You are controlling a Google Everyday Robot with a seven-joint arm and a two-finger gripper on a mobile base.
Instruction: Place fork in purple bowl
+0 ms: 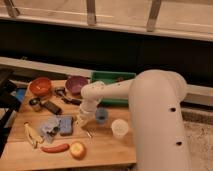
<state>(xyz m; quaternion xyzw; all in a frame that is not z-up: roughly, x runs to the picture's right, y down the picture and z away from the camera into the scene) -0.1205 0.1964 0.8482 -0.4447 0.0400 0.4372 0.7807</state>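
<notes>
The wooden tabletop (102, 149) carries the following items, listed from left to right.

1. Orange-red bowl (41, 86): at the back left corner, upright.
2. Small metal cup (35, 104): just in front of that bowl.
3. Banana (31, 135): near the front left edge.
4. Grey crumpled item (50, 125) and blue sponge (66, 125): side by side and touching, mid-tabletop.
5. Red elongated item (55, 148): flat near the front edge.
6. Black-handled utensil (69, 98): just in front of the purple bowl.
7. Purple bowl (76, 85): at the back, right of the orange-red bowl and just left of the green tray (114, 76). Nothing is visible inside it.
8. Round yellow-orange fruit (77, 150): at the front edge.
9. Gripper (81, 120): low over the tabletop, between the sponge and the blue cup (101, 116), fingers clenched.
10. Fork (88, 132): a thin silver line on the wood just in front of the gripper tip, well apart from the purple bowl. Contact between fork and gripper cannot be determined.
11. White cup (120, 128): upright, near the blue cup, to its right and nearer the front.

The white arm (150, 110) fills the right side.
</notes>
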